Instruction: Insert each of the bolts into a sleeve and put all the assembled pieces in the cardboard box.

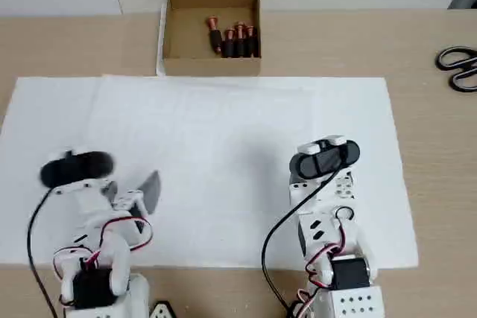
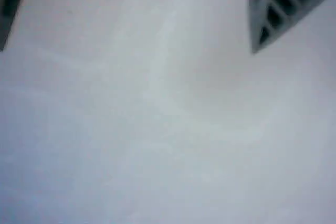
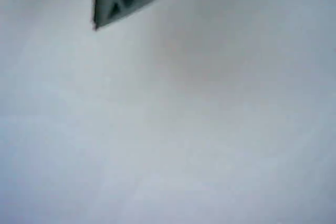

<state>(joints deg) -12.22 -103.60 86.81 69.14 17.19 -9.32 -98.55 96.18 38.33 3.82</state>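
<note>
Cardboard box [image 1: 186, 35]: set on the counter [image 1: 67, 42] at the far side, just beyond the white sheet [image 1: 223, 147], with its top open.

Assembled pieces [image 1: 235, 41]: gathered inside the box, toward its right side. Black sleeves are seen with copper-coloured bolt heads pointing away from the arms. Three are packed side by side and one is tilted just to their left.

Left gripper [image 1: 141, 195]: held low over the near left part of the sheet, well apart from the box. In the left wrist view its fingers [image 2: 278, 3] are spread wide and released, with only sheet seen between them.

Right gripper [image 3: 123, 1]: held close above the sheet at the near right (in the high view it is hidden under the wrist camera). Whether it is released or clenched cannot be told.

Scissors [image 1: 460, 71]: laid on the bare counter at the far right edge, apart from the sheet.
</note>
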